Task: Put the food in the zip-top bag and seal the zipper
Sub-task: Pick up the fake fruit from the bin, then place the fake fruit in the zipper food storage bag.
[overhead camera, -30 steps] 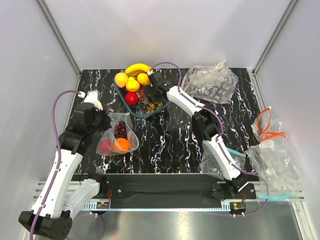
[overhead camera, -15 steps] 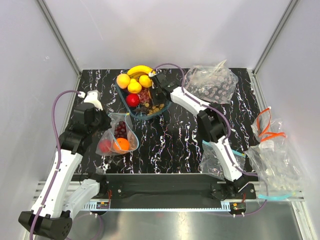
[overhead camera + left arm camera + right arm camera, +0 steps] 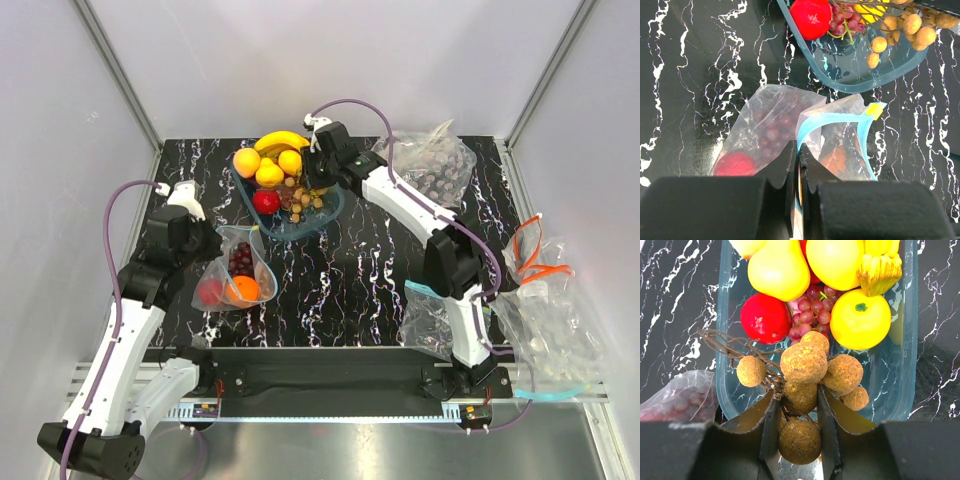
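The zip-top bag (image 3: 232, 272) lies at the left with its mouth held up. Inside are a red apple (image 3: 735, 162), an orange (image 3: 243, 289) and dark grapes (image 3: 241, 260). My left gripper (image 3: 800, 155) is shut on the bag's light-blue zipper (image 3: 815, 125) strip. My right gripper (image 3: 797, 392) is shut on the tan nut cluster (image 3: 803, 362), which hangs just above the clear bowl (image 3: 910, 340). More food sits in that bowl: yellow fruits (image 3: 860, 320), a banana (image 3: 277, 140), a red apple (image 3: 765, 317) and grapes (image 3: 812, 310).
A wrinkled clear bag (image 3: 420, 165) lies at the back right. More clear bags (image 3: 550, 330) and orange straps (image 3: 535, 255) crowd the right edge, and another bag (image 3: 435, 320) lies by the right arm's base. Grey walls close in the table on three sides.
My right gripper has closed on the nut cluster and lifted it from the bowl, with the arm stretching up and its elbow swinging right. The left arm and bag have stayed still.
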